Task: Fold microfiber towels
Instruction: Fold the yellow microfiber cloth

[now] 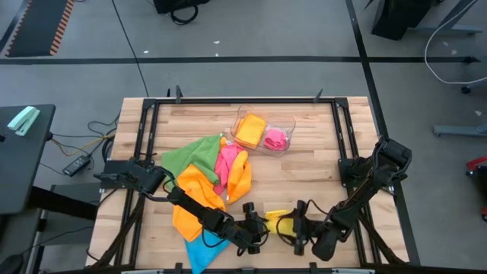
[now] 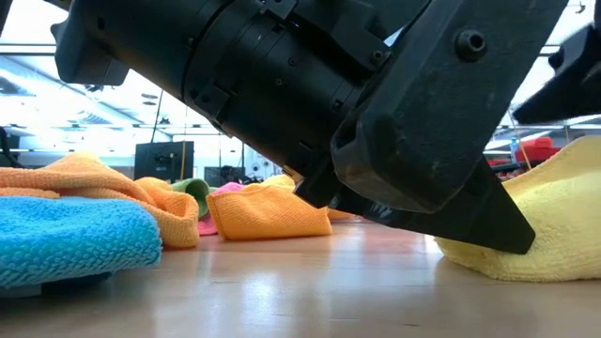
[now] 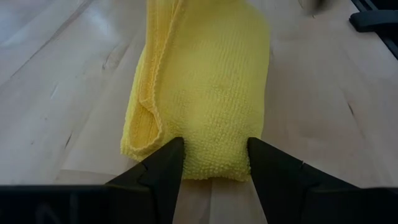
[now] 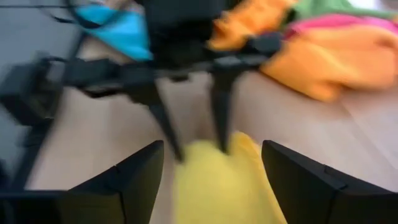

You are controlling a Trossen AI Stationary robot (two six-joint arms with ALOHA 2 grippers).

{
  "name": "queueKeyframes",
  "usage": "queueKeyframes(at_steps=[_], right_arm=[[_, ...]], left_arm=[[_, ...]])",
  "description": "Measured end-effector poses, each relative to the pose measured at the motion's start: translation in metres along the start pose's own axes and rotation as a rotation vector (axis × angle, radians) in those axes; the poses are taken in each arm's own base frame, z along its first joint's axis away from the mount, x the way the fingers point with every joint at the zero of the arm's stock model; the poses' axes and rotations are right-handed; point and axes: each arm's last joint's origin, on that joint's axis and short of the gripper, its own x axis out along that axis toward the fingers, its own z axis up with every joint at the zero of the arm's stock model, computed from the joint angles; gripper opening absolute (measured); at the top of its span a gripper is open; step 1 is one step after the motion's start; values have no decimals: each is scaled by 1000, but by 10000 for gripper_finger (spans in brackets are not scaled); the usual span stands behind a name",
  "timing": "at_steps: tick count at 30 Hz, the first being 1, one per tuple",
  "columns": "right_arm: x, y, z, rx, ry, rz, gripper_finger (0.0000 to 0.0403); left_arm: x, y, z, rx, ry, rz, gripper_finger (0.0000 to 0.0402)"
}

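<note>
I have the yellow towel (image 1: 275,217) lying folded on the bench (image 1: 319,171) near its front edge, between both tools. My left tool (image 3: 216,163) pinches one end; my right tool (image 4: 208,177) stands wide, straddling the other. I'd close evenly on all layers, keeping edges aligned

High view: overhead, straight down, takes in the whole bench (image 1: 319,164) and both arms. Low view: at bench-top height, level across it toward the room behind; an arm very close fills most of the frame. Left wrist view: looks forward past its own fingers, close on the yellow towel (image 3: 205,93). Right wrist view: faces that same towel from the opposite end, the other arm beyond. All four share the yellow towel.
</note>
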Motion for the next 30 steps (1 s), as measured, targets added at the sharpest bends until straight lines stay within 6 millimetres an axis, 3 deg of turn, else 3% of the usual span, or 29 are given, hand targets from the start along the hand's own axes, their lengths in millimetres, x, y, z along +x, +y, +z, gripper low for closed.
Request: queueKeyframes(at_steps=[5,11,21,25,30], right_arm=[[3,5,1,-48,-22,47,267],[25,4,-29,-70,15,-47,266],[40,4,-68,-24,20,-146,266],[38,4,-65,-23,27,-134,266],[25,3,-41,-60,39,-75,266]], left_arm=[[0,0,0,2,0,0,190],[0,1,0,-1,1,2,190],[1,1,0,1,2,3,190],[1,1,0,1,3,3,190],[1,1,0,0,3,3,190]])
